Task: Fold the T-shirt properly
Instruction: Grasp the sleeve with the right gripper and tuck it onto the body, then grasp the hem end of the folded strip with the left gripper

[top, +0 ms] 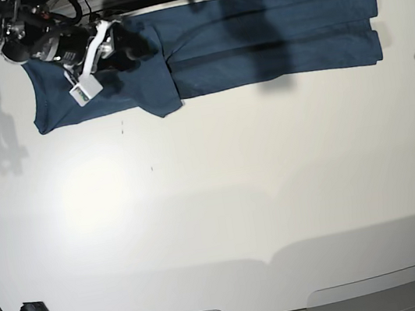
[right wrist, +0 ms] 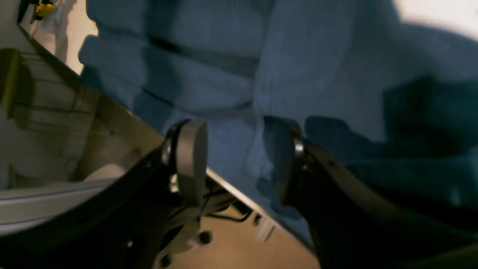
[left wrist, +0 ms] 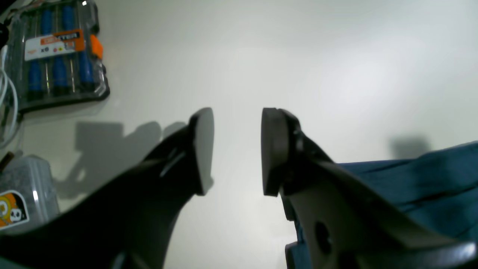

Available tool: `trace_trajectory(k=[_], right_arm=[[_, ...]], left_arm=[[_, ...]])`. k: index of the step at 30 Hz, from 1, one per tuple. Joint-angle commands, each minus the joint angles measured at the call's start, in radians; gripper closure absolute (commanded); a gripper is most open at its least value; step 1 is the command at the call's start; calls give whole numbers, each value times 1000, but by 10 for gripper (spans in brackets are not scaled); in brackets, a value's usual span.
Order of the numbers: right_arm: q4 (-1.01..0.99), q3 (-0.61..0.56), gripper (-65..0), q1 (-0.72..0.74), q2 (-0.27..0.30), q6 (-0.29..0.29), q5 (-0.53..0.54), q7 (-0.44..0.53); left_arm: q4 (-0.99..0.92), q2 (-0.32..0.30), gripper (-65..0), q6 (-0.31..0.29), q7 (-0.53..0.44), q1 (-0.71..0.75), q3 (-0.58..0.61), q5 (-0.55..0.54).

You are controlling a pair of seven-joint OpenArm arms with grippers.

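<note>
The right arm reached in from the far left corner of the table (top: 218, 225) in the base view, its wrist angled across the T-shirt (top: 267, 35) so that the right gripper (top: 133, 47) hung over the cloth near the sleeve end. In the right wrist view that gripper (right wrist: 239, 157) had its jaws parted, with a fold of blue fabric showing in the gap but no pad pressed to it, so it stood released and held nothing. The left gripper (left wrist: 237, 149) was barely seen in the base view, at the far right edge; its own camera showed its two pads apart over bare white table, empty, with the shirt's edge (left wrist: 410, 186) just beside its right finger. The T-shirt lay along the table's far edge as a long, narrow teal-blue band, folded lengthwise, with a crease running down its length; its left part spread wider and ended in a pointed flap toward the table's middle. In the right wrist view some cloth reached the table's edge, with the floor below. A screwdriver case (left wrist: 56, 56) and a clear box (left wrist: 26, 194) sat on the table, well apart from the left gripper. The broad near part of the table lay white and bare.
</note>
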Motion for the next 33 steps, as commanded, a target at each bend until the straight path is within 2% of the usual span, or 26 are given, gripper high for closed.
trace_trajectory(k=[1, 4, 8, 10, 14, 20, 28, 33], right_arm=[[37, 27, -268, 0, 8, 6, 29, 37], [74, 108, -268, 5, 8, 6, 28, 109], [76, 218, -268, 27, 8, 6, -1, 168], [76, 265, -268, 41, 8, 6, -14, 177], [76, 330, -268, 57, 8, 6, -13, 187], [76, 339, -268, 58, 8, 6, -13, 198], [75, 339, -268, 58, 8, 6, -65, 260], [75, 339, -267, 58, 8, 6, -65, 288]], left_arm=[[13, -26, -197, -4, -16, 4, -11, -23], [13, -13, -205, -4, -16, 39, -11, -29], [13, 22, -322, -4, -18, 117, -11, -29], [13, 51, -357, -4, -26, 158, -11, -30], [13, 124, -361, -4, -68, 226, -11, -30], [4, 224, -362, -6, -67, 254, -11, -29], [-166, 243, -362, -10, -93, 251, -10, -37], [-224, 251, -361, -39, -32, 251, -10, -133]])
